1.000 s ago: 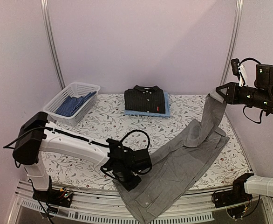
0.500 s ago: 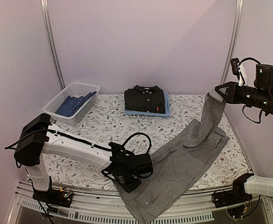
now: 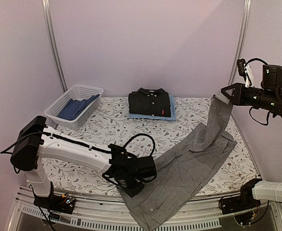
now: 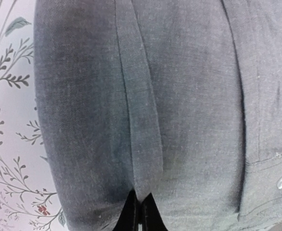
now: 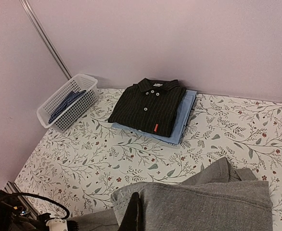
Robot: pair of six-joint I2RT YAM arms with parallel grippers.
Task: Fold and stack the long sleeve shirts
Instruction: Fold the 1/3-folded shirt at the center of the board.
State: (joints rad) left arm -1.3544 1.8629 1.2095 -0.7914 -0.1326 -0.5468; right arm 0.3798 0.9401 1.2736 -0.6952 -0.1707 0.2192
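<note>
Only the left wrist view shows the left tool pinching a fold of the plain mid-grey cloth shirt; overhead, the right tool grips its sleeve, raised at 2 o'clock.

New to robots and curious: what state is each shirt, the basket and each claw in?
grey shirt: unfolded, one end lifted
black shirt: folded, top of stack
light blue shirt: folded, bottom of stack
basket: upright, holds blue cloth
left gripper: shut on grey shirt
right gripper: shut on grey shirt, raised
</note>
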